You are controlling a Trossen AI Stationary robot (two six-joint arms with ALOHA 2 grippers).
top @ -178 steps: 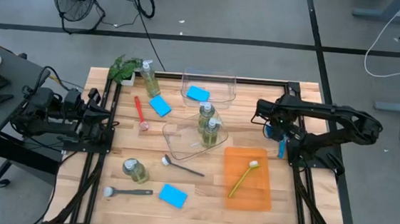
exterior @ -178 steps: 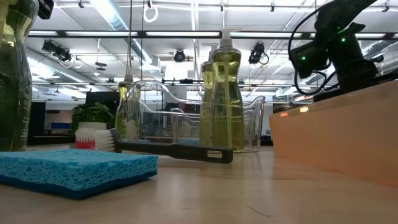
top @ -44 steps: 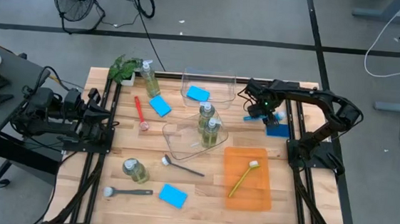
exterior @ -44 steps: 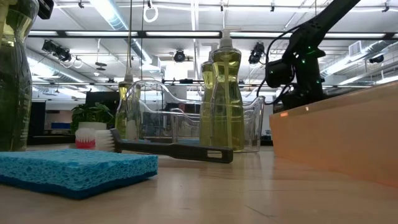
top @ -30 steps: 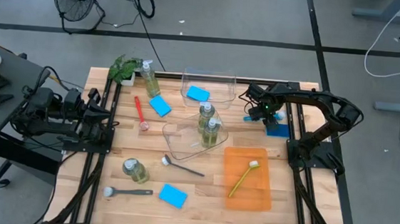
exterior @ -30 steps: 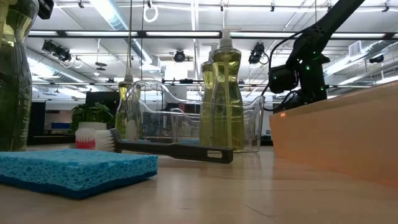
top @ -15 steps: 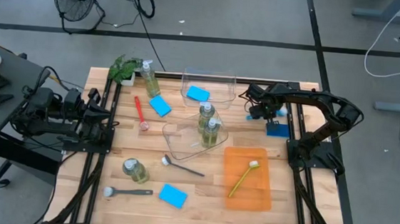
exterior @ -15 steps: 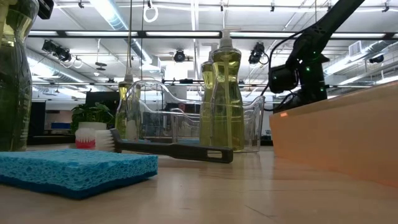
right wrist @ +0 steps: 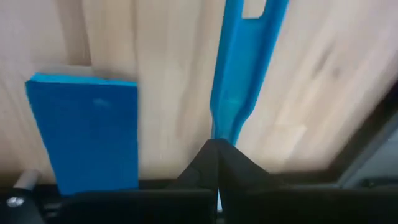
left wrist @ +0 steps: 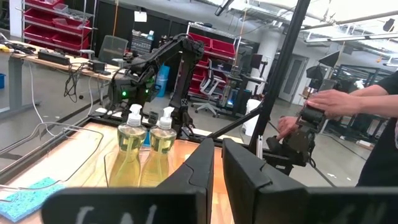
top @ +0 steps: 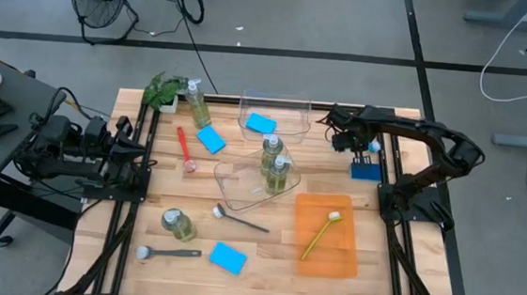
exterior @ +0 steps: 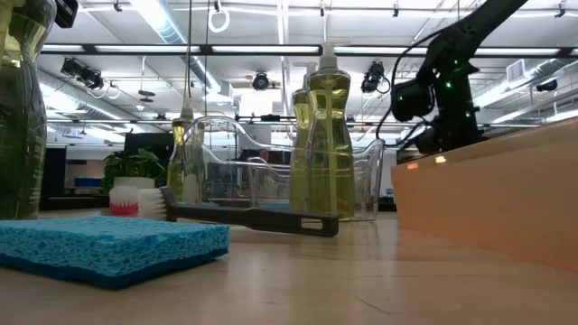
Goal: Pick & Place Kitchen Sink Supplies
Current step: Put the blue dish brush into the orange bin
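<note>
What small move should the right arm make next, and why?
Probably a short, straight lift. In the wrist view the right gripper has its jaws shut on the blue brush, whose handle hangs just above the table beside a blue sponge. Raising it first should clear the sponge before carrying it toward a clear bin.

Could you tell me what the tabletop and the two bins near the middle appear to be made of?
The tabletop looks like pale wood planks with a smooth finish: grain lines and seams show. The bins look like clear, glossy plastic: you see straight through their walls, and their rims catch the light.
</note>
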